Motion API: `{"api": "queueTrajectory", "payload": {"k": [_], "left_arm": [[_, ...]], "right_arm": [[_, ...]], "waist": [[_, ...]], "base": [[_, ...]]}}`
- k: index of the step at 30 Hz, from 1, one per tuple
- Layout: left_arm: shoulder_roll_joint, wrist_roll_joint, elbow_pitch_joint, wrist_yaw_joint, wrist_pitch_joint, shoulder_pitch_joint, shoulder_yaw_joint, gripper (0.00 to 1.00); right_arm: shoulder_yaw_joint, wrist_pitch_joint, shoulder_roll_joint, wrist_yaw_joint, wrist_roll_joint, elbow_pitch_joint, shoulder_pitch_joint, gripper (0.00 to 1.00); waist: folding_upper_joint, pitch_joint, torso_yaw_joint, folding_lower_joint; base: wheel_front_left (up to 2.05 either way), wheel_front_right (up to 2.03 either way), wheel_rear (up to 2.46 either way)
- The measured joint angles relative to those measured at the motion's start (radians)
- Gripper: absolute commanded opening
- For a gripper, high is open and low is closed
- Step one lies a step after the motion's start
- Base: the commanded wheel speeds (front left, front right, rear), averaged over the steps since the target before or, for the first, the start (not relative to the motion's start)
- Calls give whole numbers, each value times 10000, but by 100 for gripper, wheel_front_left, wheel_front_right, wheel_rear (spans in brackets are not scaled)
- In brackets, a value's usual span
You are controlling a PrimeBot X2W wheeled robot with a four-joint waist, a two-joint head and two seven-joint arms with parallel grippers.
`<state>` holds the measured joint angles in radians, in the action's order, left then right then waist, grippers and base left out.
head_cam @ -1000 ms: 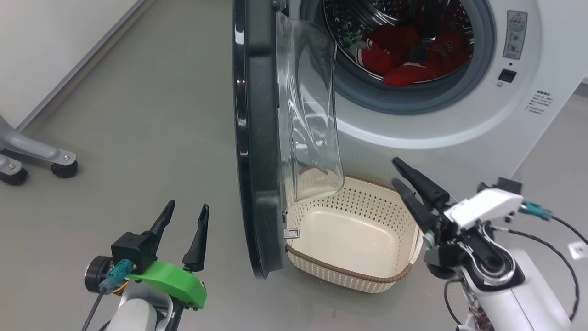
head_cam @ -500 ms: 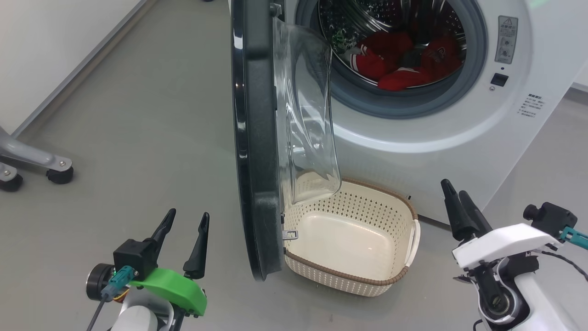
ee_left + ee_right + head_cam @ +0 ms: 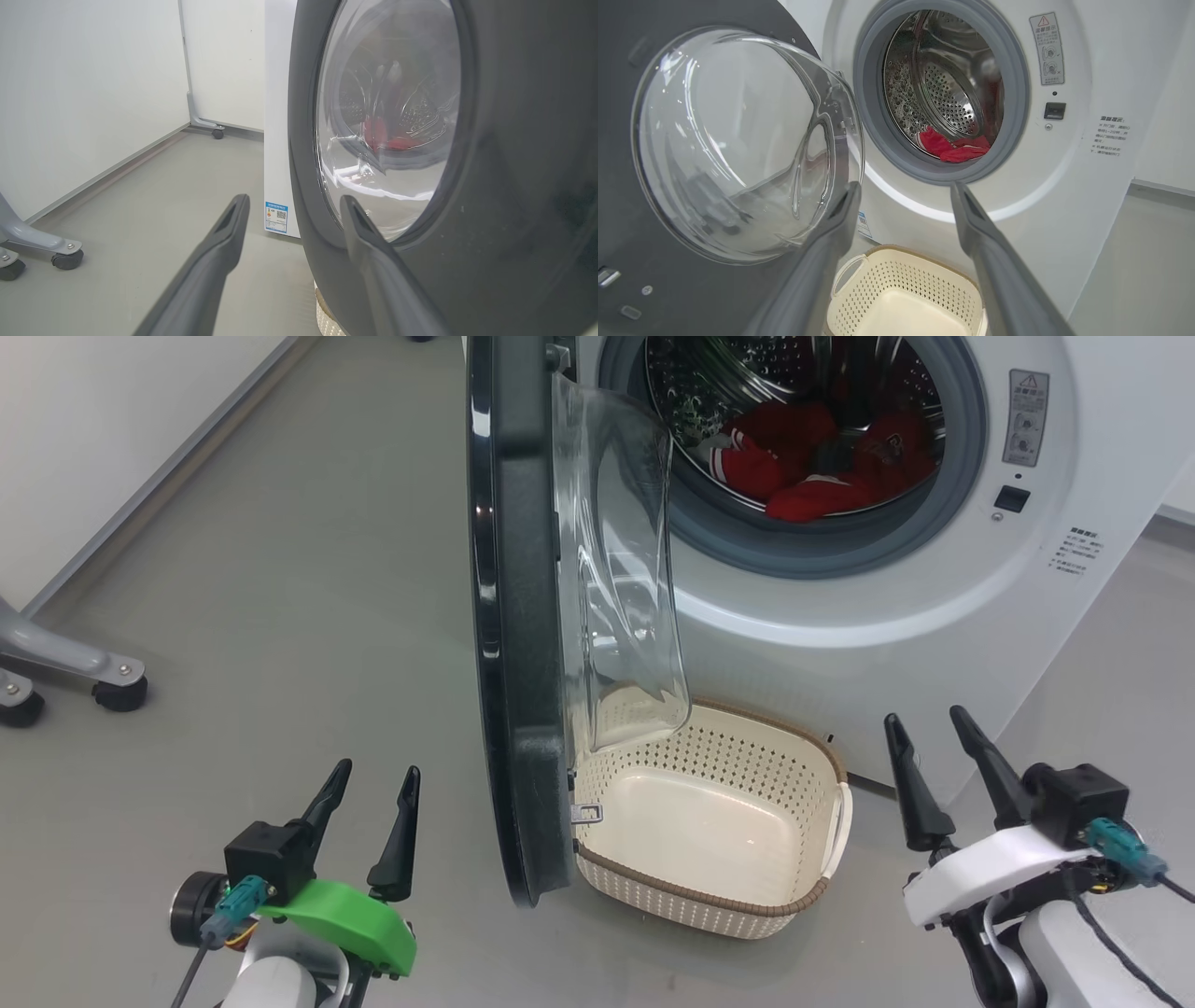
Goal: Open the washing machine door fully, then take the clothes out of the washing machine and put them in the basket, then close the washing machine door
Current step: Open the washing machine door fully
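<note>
One washing machine (image 3: 840,644), one door (image 3: 523,663), one basket (image 3: 700,917)

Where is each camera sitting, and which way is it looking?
Head view: on the robot's head, looking forward and down at the washing machine door, washing machine, clothes and basket; left gripper and right gripper show, open.
Left wrist view: on the left wrist, facing the door's outer side; its two fingers show.
Right wrist view: on the right wrist, facing the door's glass bowl and the drum; its fingers show.
Shared: head and right wrist views both show the clothes and empty basket.
</note>
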<state>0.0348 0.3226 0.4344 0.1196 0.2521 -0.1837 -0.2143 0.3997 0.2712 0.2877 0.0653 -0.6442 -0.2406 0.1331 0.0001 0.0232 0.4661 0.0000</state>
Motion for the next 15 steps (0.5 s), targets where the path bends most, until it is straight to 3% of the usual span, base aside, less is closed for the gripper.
{"api": "queueTrajectory", "payload": {"k": [8, 15], "left_arm": [[0, 0, -17, 0, 0, 4, 69, 100], [0, 0, -29, 0, 0, 8, 81, 100]], "right_arm": [[-119, -107, -372, -1005, 1475, -207, -3, 100], [-293, -107, -779, -1294, 2050, -211, -180, 100]], "waist": [[0, 29, -66, 0], [0, 54, -107, 1]], "base": [[0, 0, 0], [0, 0, 0]]}}
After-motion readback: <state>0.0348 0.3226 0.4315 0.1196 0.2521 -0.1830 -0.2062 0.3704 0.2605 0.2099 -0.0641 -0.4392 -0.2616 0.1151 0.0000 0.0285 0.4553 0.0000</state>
